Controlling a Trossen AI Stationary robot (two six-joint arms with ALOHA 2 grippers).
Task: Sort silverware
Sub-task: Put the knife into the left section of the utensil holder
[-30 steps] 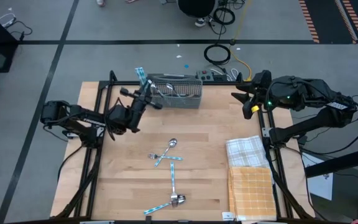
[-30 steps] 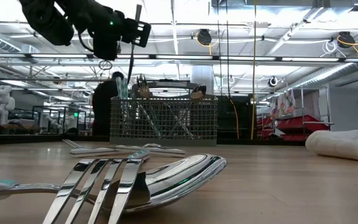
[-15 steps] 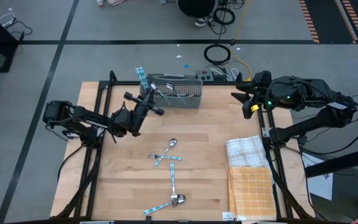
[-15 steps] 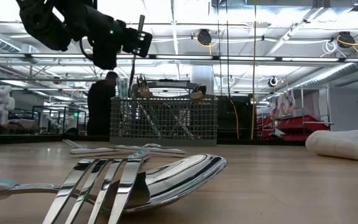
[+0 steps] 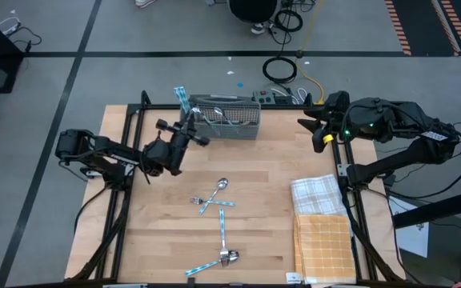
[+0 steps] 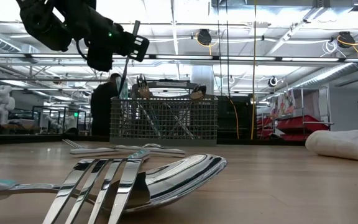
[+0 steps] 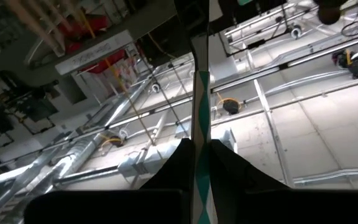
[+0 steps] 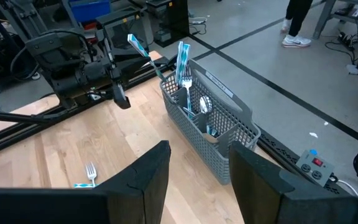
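1. Wooden table [image 5: 262,200] carries loose silverware [image 5: 218,210] at centre and a grey mesh basket [image 5: 234,122] at the far edge.
2. Left gripper [image 5: 189,128] hangs just left of the basket, fingers clamped narrow on a blue-handled utensil [image 8: 138,48], which stands pinched between them.
3. Right gripper [image 5: 309,128] waits at far right, fingers apart and holding nothing.

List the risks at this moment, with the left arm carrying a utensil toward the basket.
1. The left gripper pinches a blue-handled utensil at a tilt beside the mesh basket; it could catch the rim instead of dropping into a compartment.
2. The basket already holds upright pieces, including a fork; the incoming utensil may knock or jam against them.
3. The grip looks narrow, so the utensil could slip.
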